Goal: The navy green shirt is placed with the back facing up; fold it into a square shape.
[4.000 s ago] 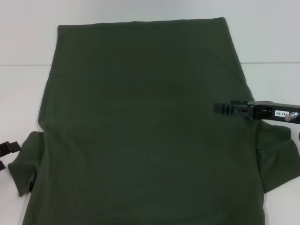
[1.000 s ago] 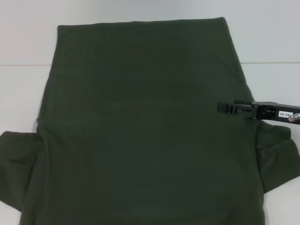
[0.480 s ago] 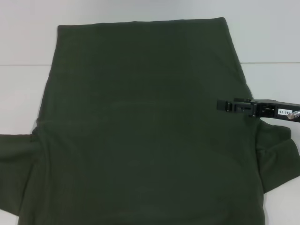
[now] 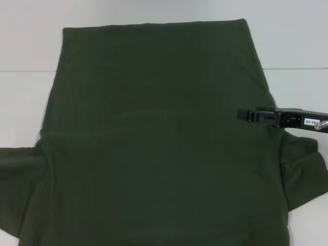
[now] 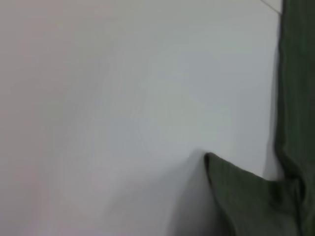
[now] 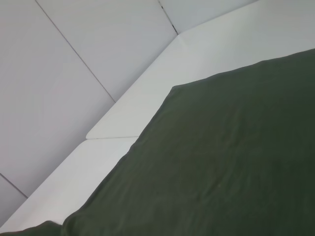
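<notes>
Head view: a white table (image 4: pixel 25 102) with a seam carries the shirt (image 4: pixel 154 143), spread plain side up beneath the right claw (image 4: pixel 241 115), which hangs over its right edge; whether it is open or closed cannot be told. Since four seconds ago the left claw has left view, and the left sleeve (image 4: pixel 18 189), far from the right claw, now lies spread flat.

You see only the right tool (image 4: pixel 247 115) of the robot. It is black and narrow, made of small blocky parts. A white label with dark printed characters sits on its body, and a silver round stud is beside the label.
</notes>
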Controlling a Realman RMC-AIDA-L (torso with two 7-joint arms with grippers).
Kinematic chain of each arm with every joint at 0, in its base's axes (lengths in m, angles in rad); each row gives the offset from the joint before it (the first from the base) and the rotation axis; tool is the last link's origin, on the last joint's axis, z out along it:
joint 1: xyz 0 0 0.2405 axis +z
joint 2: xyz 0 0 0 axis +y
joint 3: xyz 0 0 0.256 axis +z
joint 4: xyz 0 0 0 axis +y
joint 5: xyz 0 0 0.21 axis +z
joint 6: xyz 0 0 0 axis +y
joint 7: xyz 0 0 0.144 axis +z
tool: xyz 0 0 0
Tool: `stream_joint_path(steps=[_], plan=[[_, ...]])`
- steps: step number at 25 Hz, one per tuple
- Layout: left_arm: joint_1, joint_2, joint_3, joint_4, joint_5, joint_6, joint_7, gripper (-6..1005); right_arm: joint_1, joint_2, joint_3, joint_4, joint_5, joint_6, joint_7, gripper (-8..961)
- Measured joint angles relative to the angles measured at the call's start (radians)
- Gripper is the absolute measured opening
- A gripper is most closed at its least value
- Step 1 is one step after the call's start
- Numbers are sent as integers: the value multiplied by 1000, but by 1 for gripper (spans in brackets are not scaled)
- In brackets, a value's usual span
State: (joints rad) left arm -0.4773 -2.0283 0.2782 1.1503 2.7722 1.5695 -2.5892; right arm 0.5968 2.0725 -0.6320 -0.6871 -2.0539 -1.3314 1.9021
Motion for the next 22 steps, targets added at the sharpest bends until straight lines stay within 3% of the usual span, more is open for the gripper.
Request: stream_joint_path(steps=[6, 12, 22], plan=[[-39, 25, 1, 35, 30, 72, -11, 14, 1, 0, -4, 0, 0, -1, 0, 926], [-86, 36, 25, 49, 56, 162, -32, 15, 1, 0, -9, 0, 0, -2, 0, 925], [-195, 41, 40, -54, -117, 273, -121, 15, 0, 1, -9, 0, 0, -2, -1, 925]])
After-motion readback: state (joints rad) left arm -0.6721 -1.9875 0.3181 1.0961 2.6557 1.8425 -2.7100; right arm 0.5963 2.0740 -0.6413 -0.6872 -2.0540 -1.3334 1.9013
